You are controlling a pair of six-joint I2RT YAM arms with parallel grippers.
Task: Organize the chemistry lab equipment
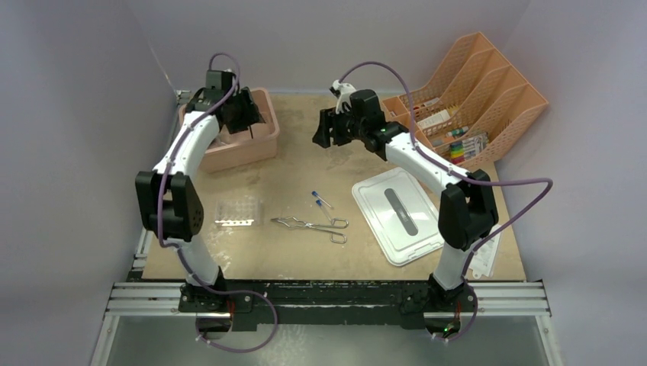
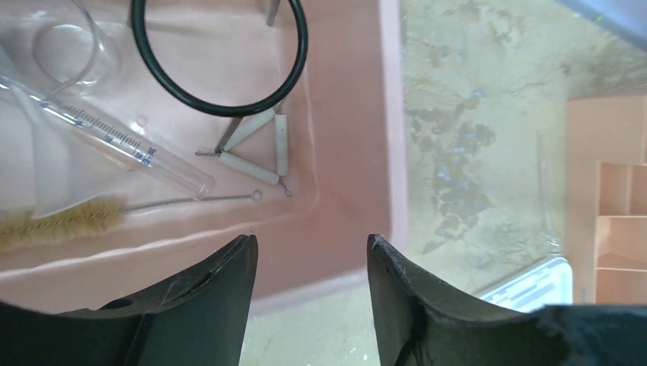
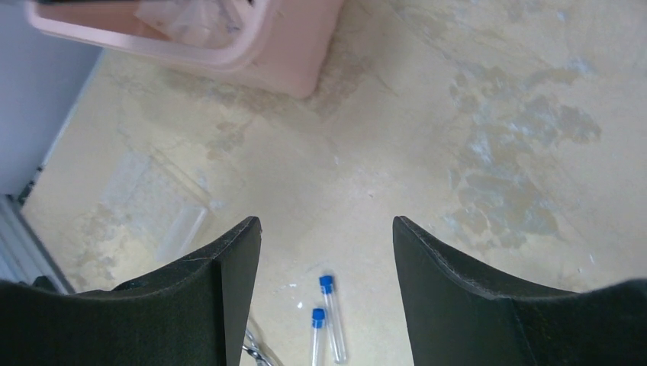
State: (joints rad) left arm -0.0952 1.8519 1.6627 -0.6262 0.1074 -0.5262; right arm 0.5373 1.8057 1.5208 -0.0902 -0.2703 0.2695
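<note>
Lab equipment lies in two groups. Group one is inside the pink bin [image 2: 343,152] at the far left of the surface [image 1: 305,160]: black wire ring [image 2: 221,110], clear glass flask [image 2: 65,38], graduated clear tube [image 2: 114,141] lying slantwise, thin brush [image 2: 61,223] along the near wall, and white-sleeved wire triangle [image 2: 250,168] partly under the ring.

Group two is out on the bare surface, mid-front: two blue-capped vials [image 1: 321,200] side by side, silver scissor-handled tongs [image 1: 313,225] just in front of them, and clear plastic tube rack [image 1: 235,212] to the left of the tongs.

Left hand [image 2: 311,244] hangs over the bin's right wall, released, jaws apart with nothing between them. Right hand [image 3: 326,225] hovers above mid-surface behind the vials, also released and empty.

White lid [image 1: 400,213] lies right of the vials. Orange file sorter [image 1: 473,99] stands at the far right corner.
</note>
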